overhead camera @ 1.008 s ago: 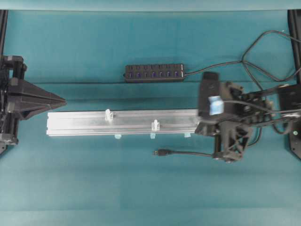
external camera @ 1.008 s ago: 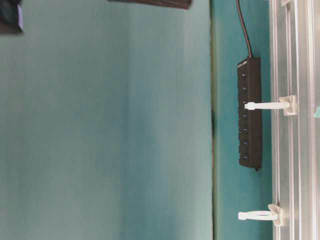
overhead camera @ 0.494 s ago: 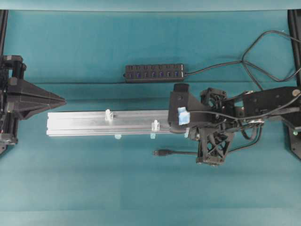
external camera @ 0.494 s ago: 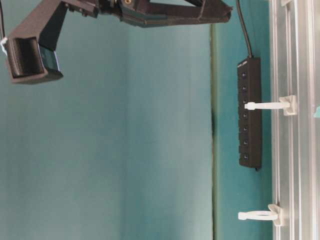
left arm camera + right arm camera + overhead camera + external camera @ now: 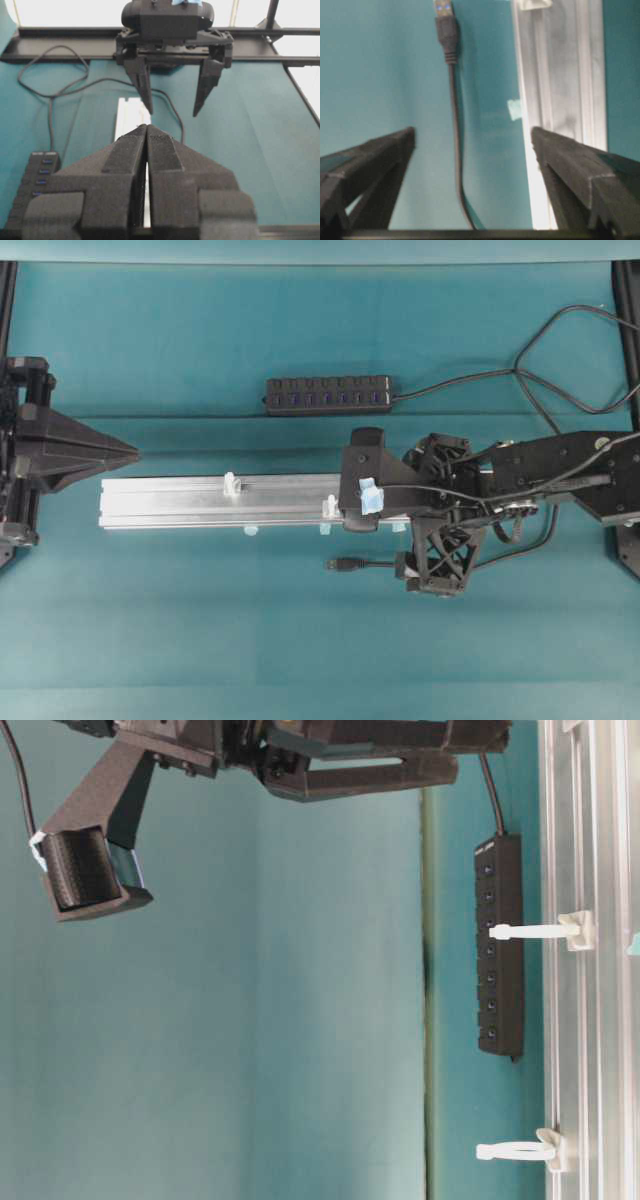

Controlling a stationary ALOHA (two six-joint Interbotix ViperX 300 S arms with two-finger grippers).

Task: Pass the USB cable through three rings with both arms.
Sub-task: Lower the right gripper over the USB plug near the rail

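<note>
black usb cable (image 5: 454, 125) lies unthreaded beside white plastic rings (image 5: 330, 506); my right gripper (image 5: 472, 150) spreads wide above it, empty.

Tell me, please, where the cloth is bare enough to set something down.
Bare cloth runs along the near edge, below the USB cable and the rail, and along the far edge beyond the hub. It is crowded at the rail's right end, where the open right gripper hangs over the cable.
</note>
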